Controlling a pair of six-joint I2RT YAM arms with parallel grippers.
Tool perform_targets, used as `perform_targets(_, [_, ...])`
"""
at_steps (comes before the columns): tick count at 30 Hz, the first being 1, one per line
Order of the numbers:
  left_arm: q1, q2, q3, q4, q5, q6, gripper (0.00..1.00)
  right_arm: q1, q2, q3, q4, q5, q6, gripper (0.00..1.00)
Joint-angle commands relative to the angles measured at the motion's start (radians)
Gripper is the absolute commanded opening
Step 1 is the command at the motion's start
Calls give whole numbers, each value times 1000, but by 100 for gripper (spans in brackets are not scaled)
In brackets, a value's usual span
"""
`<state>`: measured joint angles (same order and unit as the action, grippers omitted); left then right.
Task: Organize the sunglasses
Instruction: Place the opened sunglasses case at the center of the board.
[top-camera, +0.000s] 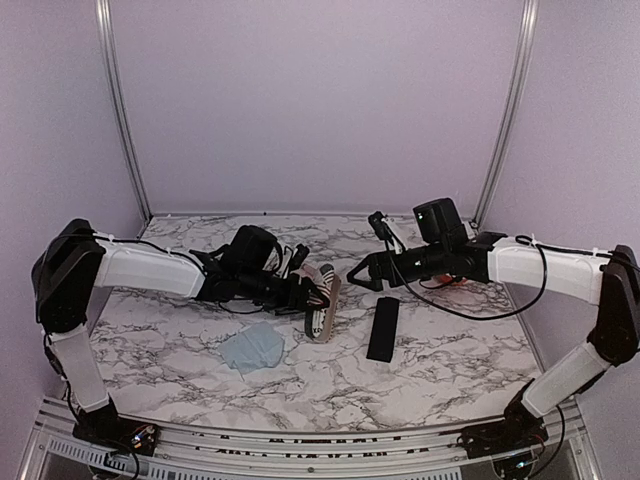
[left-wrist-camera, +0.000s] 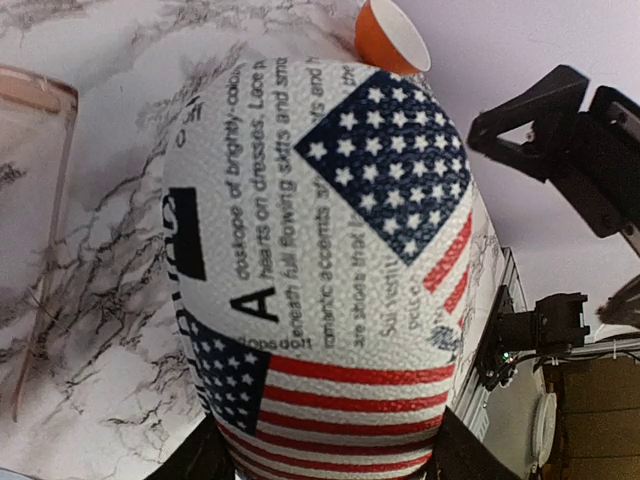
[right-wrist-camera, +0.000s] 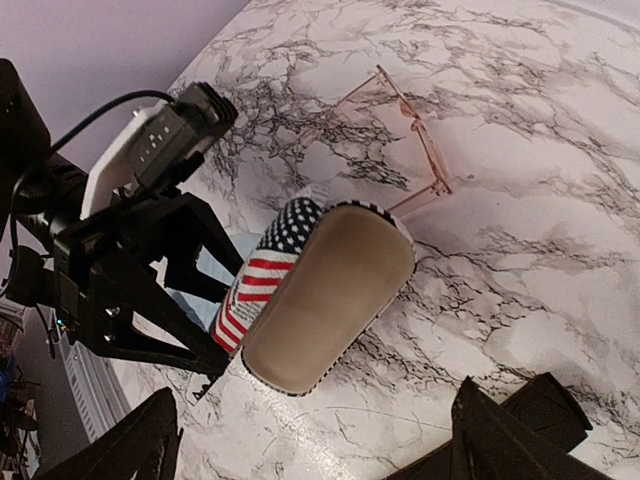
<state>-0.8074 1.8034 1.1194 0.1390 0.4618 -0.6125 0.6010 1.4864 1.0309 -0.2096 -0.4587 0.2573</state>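
My left gripper (top-camera: 303, 296) is shut on the stars-and-stripes case (top-camera: 323, 303), gripping one end. The case fills the left wrist view (left-wrist-camera: 320, 270) and stands open, its tan lining (right-wrist-camera: 330, 295) facing my right gripper. My right gripper (top-camera: 362, 275) is open and empty, a short way right of the case, with its fingers (right-wrist-camera: 140, 440) apart at the bottom of the right wrist view. A thin pinkish pair of sunglasses (right-wrist-camera: 405, 135) lies on the marble beyond the case and also shows at the left edge of the left wrist view (left-wrist-camera: 40, 200). The pale-lilac pair is out of view.
A black oblong case (top-camera: 383, 328) lies on the table right of the patterned case. A pale blue cloth (top-camera: 252, 350) lies in front of the left arm. A small orange cup (left-wrist-camera: 390, 35) sits near the right arm. Lilac walls close in the back and sides.
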Motion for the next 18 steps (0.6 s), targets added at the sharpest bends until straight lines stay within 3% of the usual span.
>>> perform_targets(1, [-23, 64, 48, 114, 134, -89, 27, -11, -39, -5, -37, 66, -6, 92])
perform_targets(9, [-27, 193, 61, 245, 264, -247, 32, -17, -8, -25, -46, 93, -10, 92])
perform_targets(18, [-25, 239, 56, 252, 274, -256, 44, -18, 11, -24, -39, 93, -9, 92])
